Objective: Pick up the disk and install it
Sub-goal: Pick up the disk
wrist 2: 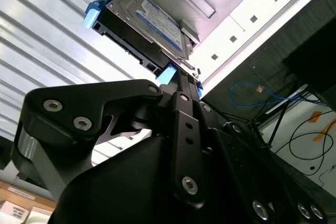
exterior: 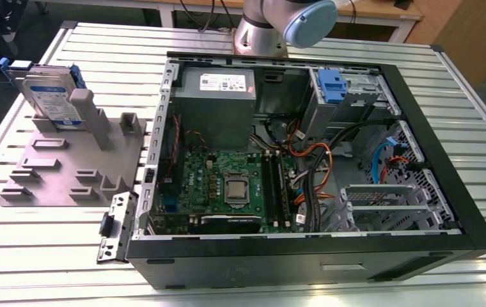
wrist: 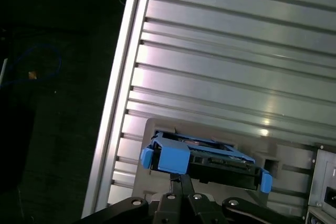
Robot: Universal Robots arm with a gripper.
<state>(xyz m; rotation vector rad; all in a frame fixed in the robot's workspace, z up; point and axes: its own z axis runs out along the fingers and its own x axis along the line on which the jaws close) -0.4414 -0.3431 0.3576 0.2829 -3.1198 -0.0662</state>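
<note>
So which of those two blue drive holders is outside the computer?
The disk, standing in the grey stand at the exterior view's left; the other blue carrier sits inside the computer case beside the grey power supply.

Labels on the disk (exterior: 51, 96) and power supply (exterior: 217, 109), print illegible

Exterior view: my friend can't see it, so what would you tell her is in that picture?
An open computer case lies on a slatted metal table, its green circuit board showing. At the exterior view's left, the disk stands upright in a grey holder. A robot arm rises beyond the case.
</note>
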